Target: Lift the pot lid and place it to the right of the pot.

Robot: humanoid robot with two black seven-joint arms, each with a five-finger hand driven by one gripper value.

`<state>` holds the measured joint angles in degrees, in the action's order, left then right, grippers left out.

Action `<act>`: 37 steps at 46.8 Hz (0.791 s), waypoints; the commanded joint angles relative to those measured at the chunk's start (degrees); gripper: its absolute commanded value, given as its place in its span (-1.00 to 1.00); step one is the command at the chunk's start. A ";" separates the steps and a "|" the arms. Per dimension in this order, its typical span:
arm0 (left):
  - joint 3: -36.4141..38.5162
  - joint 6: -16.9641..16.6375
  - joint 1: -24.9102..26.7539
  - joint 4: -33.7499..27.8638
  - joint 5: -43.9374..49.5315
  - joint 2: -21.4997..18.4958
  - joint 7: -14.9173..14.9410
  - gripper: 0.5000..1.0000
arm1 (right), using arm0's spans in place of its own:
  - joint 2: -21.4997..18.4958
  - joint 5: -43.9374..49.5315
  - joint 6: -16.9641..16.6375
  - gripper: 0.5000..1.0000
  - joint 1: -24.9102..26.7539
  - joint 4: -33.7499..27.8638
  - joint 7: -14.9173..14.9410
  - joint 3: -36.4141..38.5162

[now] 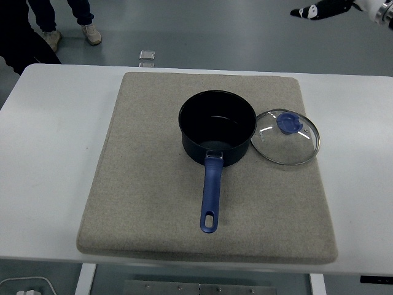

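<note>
- Right hand (322, 9) at the top right corner, high above the surface (55, 123) — fingers empty; open or curled, cannot tell
- Glass pot lid (285, 137) lies flat on the grey mat (141, 184), blue knob up, touching the pot's right side
- Pot (217, 127) open — handle pointing toward the near edge

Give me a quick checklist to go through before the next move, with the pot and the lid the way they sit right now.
1. Lid off the pot: ok, the pot is open.
2. Lid to the right of the pot: ok, it lies flat on the mat, its rim close against the pot's side; whether they touch, cannot tell.
3. Lid fully on the mat: no, its rim sticks out a little past the mat's right edge.
4. Right hand clear of the lid: ok, it is up at the picture's top right corner, holding nothing.
5. Pot upright, blue handle toward the near edge: ok.
6. Left hand: cannot tell, not in view.
</note>
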<state>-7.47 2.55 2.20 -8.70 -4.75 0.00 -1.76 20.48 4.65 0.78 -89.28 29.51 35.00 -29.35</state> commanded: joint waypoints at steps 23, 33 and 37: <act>0.00 0.00 0.00 0.00 0.00 0.00 0.00 1.00 | -4.13 -27.32 6.25 0.66 7.28 -1.03 0.00 3.51; 0.00 0.00 0.09 0.00 0.00 0.00 0.00 1.00 | -5.36 -36.73 6.95 0.66 9.57 -0.86 -1.43 4.83; 0.00 0.00 0.00 0.00 0.00 0.00 0.00 1.00 | -5.62 -39.62 6.78 0.66 9.92 -0.42 -2.47 5.18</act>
<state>-7.47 2.55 2.22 -8.70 -4.74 0.00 -1.76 15.09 -32.71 7.72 -79.70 28.68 33.52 -24.41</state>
